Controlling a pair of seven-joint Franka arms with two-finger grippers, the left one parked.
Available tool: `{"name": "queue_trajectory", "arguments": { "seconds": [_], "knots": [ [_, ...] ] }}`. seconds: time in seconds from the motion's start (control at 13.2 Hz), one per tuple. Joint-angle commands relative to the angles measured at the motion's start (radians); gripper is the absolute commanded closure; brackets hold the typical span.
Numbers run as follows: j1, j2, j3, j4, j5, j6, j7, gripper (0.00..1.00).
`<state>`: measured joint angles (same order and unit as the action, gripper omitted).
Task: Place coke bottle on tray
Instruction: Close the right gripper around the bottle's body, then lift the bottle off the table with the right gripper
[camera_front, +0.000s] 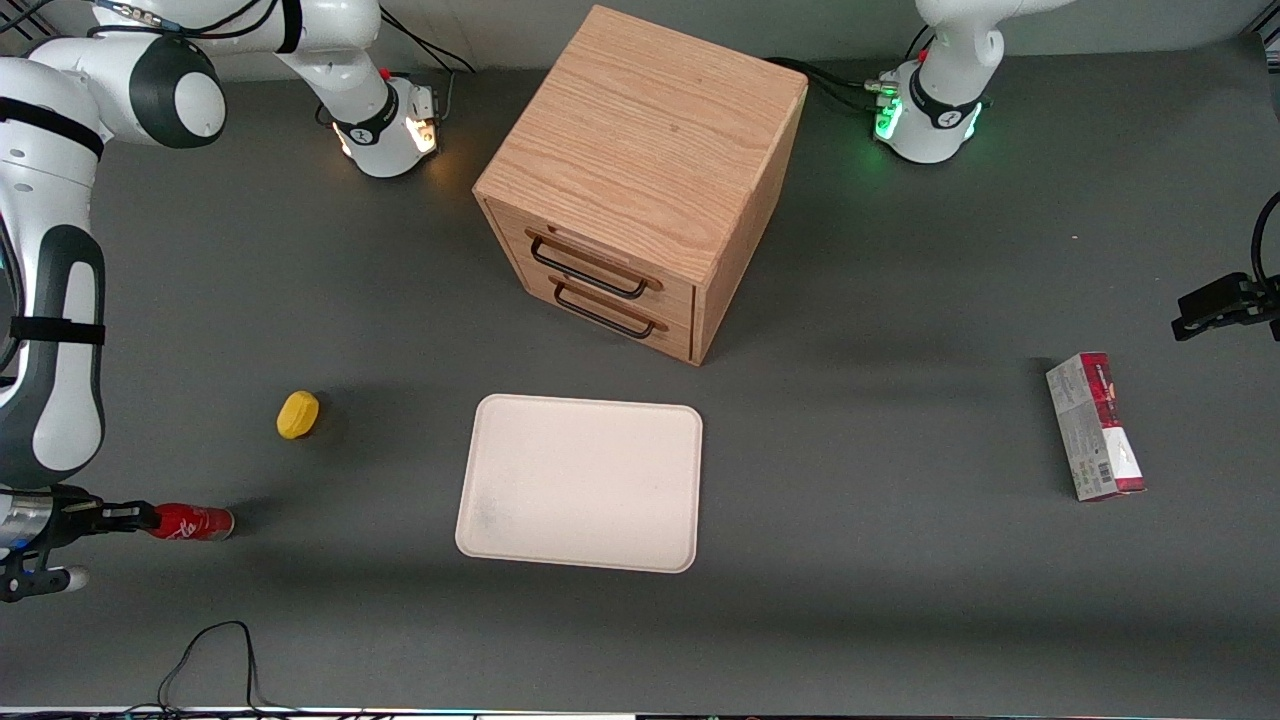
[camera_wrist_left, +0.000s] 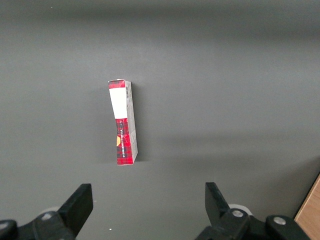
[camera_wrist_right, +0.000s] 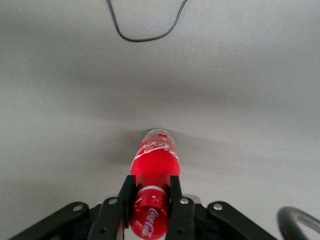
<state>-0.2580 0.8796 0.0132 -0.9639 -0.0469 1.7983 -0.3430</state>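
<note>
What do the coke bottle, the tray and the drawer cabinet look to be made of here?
Coke bottle, held above the table with the gripper shut on it: probably glossy plastic, judging by the highlights.
Tray: matte, pale cream-pink, possibly plastic or moulded fibre; it shows no shine.
Drawer cabinet: light wood with visible grain and dark, likely metal, handles.

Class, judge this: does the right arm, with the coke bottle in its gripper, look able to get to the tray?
Probably yes: the gripper is shut on the coke bottle, and nothing stands between it and the tray.
</note>
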Motion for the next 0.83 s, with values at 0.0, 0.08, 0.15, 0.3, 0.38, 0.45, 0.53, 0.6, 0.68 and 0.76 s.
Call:
{"name": "queue_trajectory", "arguments": {
  "seconds": [0.0,0.08,0.15,0.3,0.38,0.45,0.53,0.6,0.68,0.76],
  "knots": [
    [0.028,-0.098,-0.004,-0.004,-0.033,-0.083,0.030,1.00],
    [0.029,-0.129,-0.004,-0.013,-0.033,-0.127,0.030,1.00],
    [0.031,-0.169,-0.004,-0.025,-0.033,-0.182,0.027,1.00],
    [0.031,-0.325,-0.004,-0.160,-0.033,-0.240,0.026,1.00],
    [0.033,-0.418,-0.002,-0.261,-0.033,-0.237,0.026,1.00],
    [0.033,-0.501,-0.004,-0.342,-0.033,-0.235,0.026,1.00],
    [0.031,-0.572,-0.004,-0.410,-0.031,-0.235,0.026,1.00],
    [0.031,-0.629,-0.004,-0.464,-0.031,-0.232,0.026,1.00],
    [0.031,-0.675,-0.004,-0.507,-0.025,-0.231,0.026,1.00],
    [0.031,-0.723,-0.006,-0.544,-0.022,-0.231,0.024,1.00]
  ]
}}
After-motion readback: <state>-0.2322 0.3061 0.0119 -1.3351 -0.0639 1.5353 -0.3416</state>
